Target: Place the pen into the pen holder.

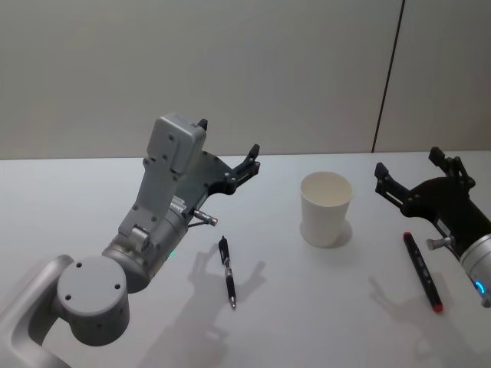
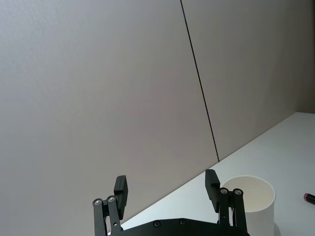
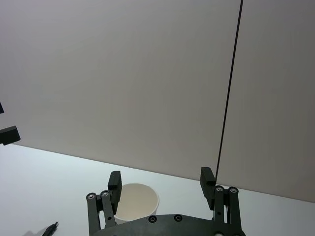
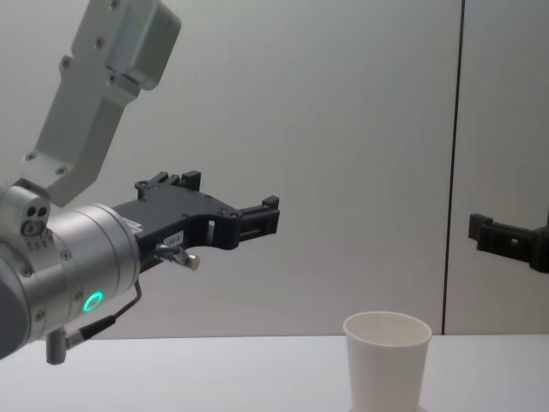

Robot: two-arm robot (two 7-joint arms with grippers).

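A black pen [image 1: 227, 271] lies flat on the white table, left of the pen holder. The pen holder [image 1: 326, 208] is a white paper cup standing upright near the table's middle; I also see this pen holder [image 4: 388, 356] from the chest. A second pen [image 1: 423, 270], black with a red end, lies to the cup's right. My left gripper [image 1: 229, 138] hovers open and empty above the table, behind the black pen. My right gripper [image 1: 406, 162] hangs open and empty, right of the cup and behind the red-ended pen. Both wrist views look past their open fingers [image 2: 120, 189] [image 3: 115, 182] to the cup.
The white table [image 1: 77, 199] ends at a grey wall with a dark vertical seam [image 1: 387, 77]. My left arm's grey housing [image 1: 153, 222] stands over the table's left side.
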